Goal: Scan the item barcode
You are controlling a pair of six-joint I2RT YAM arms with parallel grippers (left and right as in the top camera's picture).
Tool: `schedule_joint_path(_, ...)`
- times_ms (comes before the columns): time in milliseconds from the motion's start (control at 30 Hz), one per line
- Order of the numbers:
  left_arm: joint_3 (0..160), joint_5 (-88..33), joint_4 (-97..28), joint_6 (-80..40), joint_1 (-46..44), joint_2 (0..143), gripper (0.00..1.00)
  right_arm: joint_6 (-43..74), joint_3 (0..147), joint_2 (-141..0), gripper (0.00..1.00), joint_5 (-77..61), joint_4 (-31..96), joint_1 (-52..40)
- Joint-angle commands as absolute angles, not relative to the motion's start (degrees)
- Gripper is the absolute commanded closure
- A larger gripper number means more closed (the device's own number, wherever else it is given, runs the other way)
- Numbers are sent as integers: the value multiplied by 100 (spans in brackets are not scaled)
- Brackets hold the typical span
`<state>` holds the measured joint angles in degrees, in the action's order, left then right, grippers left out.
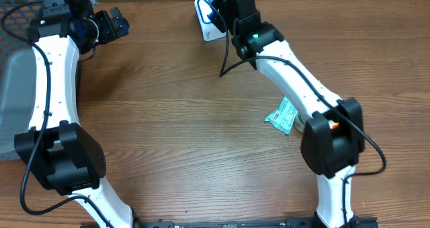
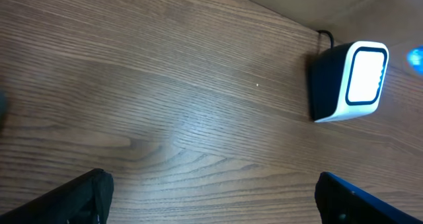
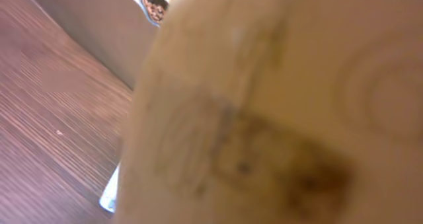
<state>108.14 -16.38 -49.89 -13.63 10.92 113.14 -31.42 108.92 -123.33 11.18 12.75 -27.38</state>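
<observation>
Wood-grain tabletop (image 1: 168,107), grey basket (image 1: 13,73) way left of the scanner (image 1: 205,21). Left jaws wide open, empty; right jaws, can't tell.

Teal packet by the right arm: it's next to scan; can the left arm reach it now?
Likely not: teal packet lies partly under the right arm, far from the open left gripper.
</observation>
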Motion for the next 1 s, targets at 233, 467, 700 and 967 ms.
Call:
schedule_joint_path(233, 10812, -1592, -4987, -1461, 1100, 11220, 0, -4342, 10984, -12776, 96, 1459, 556, -2724)
schedule_joint_path(467, 10812, -1592, -4987, -1461, 1100, 11220, 0, -4466, 10982, -12805, 96, 1431, 622, -2764)
schedule_joint_path(700, 10812, -1592, -4987, -1461, 1100, 11220, 1, -4462, 10978, -12807, 96, 1299, 720, -2746)
schedule_joint_path(967, 10812, -1592, -4987, -1461, 1100, 11220, 0, -4460, 10895, -12807, 96, 1240, 1153, -2768)
